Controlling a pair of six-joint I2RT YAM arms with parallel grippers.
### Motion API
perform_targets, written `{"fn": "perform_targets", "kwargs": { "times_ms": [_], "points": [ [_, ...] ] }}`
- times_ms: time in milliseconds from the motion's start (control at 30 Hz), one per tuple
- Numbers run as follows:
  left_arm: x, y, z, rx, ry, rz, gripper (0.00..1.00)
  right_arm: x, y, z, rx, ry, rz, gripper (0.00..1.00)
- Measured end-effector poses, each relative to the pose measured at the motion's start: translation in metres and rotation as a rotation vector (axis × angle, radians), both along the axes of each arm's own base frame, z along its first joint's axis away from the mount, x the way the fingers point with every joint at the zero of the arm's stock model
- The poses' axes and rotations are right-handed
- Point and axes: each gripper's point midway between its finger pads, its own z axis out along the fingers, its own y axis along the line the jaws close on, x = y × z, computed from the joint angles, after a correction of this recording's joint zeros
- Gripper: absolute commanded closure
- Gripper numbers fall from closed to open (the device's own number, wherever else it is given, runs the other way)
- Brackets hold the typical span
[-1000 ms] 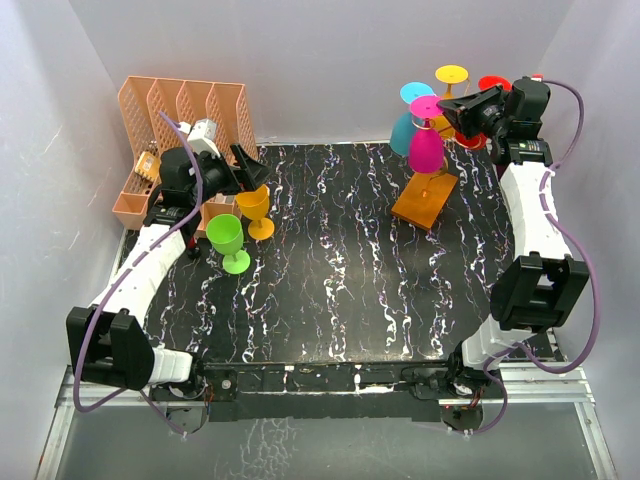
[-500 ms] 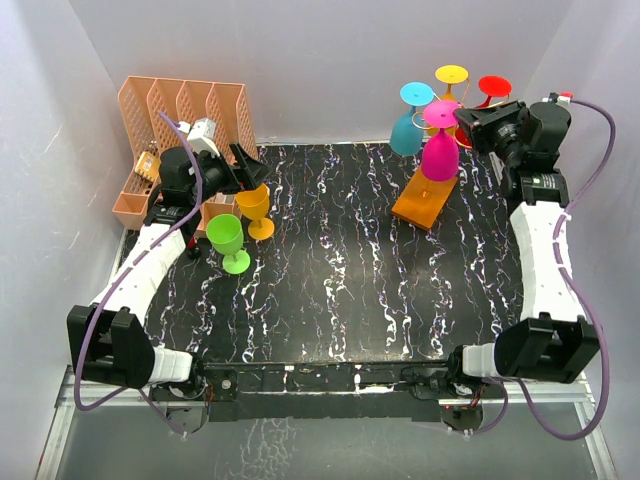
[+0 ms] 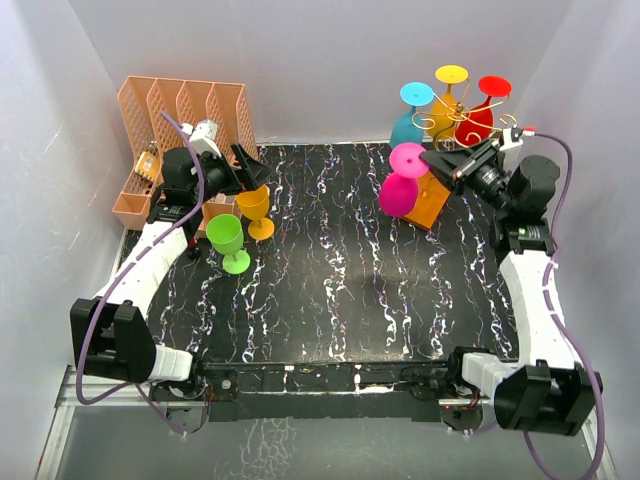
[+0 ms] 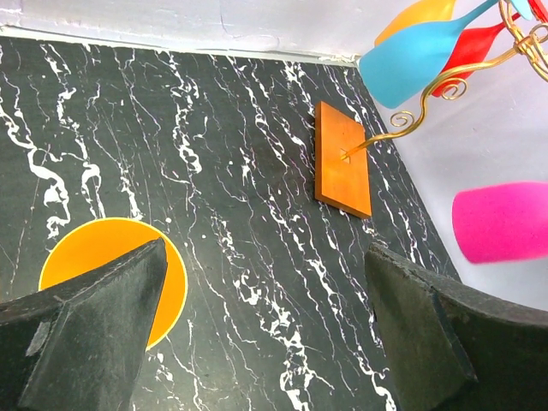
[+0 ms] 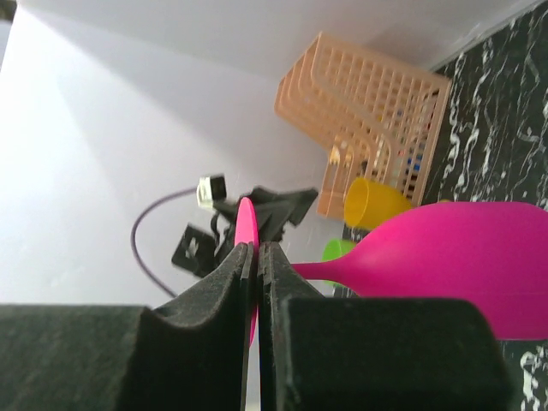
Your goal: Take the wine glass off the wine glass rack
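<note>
I counted six glasses. My right gripper had its fingers pinched on the foot of one, the pink wine glass. That glass was tilted, off the wine glass rack and just beside its base. Three more, the blue glass, yellow glass and red glass, hung on the one rack. Two, the green glass and orange glass, stood on the table. My left gripper was spread wide over the orange one.

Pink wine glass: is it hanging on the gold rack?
No, the right gripper holds the pink wine glass by its foot, off the rack.
</note>
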Motion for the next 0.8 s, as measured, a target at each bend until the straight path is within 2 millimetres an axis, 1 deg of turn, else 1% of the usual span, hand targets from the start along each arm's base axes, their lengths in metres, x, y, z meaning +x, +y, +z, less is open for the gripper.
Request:
{"fn": "perform_targets", "kwargs": {
  "times_ms": [67, 133, 167, 233, 300, 367, 433, 500, 567, 600, 633, 667, 800],
  "points": [
    [-0.001, 0.000, -0.002, -0.003, 0.006, -0.003, 0.03, -0.021, 0.009, -0.007, -0.006, -0.023, 0.048, 0.93],
    [-0.001, -0.002, -0.003, -0.007, 0.007, -0.008, 0.03, -0.040, 0.016, -0.022, -0.012, -0.027, 0.085, 0.93],
    [-0.002, -0.003, -0.003, -0.008, 0.008, -0.015, 0.03, -0.046, 0.018, -0.030, -0.017, -0.025, 0.098, 0.93],
    [-0.003, -0.008, -0.004, -0.009, -0.002, -0.025, 0.03, -0.053, 0.021, -0.048, -0.029, -0.009, 0.115, 0.93],
    [-0.006, -0.014, -0.009, -0.001, -0.012, -0.035, 0.03, -0.054, 0.021, -0.070, -0.039, 0.023, 0.120, 0.93],
    [-0.013, -0.026, -0.020, 0.023, -0.011, -0.055, 0.03, -0.054, 0.021, -0.091, -0.043, 0.062, 0.120, 0.93],
    [-0.024, -0.043, -0.030, 0.060, -0.012, -0.088, 0.03, -0.055, 0.021, -0.104, -0.042, 0.091, 0.120, 0.93],
    [-0.041, -0.067, -0.034, 0.097, -0.029, -0.143, 0.03, -0.055, 0.021, -0.109, -0.032, 0.105, 0.121, 0.93],
    [-0.063, -0.090, -0.030, 0.094, -0.052, -0.209, 0.03, -0.054, 0.021, -0.107, -0.018, 0.102, 0.123, 0.93],
    [-0.078, -0.099, -0.027, 0.072, -0.060, -0.246, 0.03, -0.054, 0.022, -0.103, -0.012, 0.093, 0.125, 0.93],
    [-0.091, -0.103, -0.024, 0.045, -0.060, -0.268, 0.03, -0.054, 0.022, -0.101, -0.008, 0.085, 0.127, 0.93],
    [-0.101, -0.102, -0.019, 0.011, -0.060, -0.273, 0.03, -0.054, 0.022, -0.099, -0.006, 0.076, 0.130, 0.93],
    [-0.138, -0.093, -0.007, -0.149, -0.031, -0.275, 0.03, -0.055, 0.023, -0.093, 0.008, 0.063, 0.129, 0.93]
  ]
}}
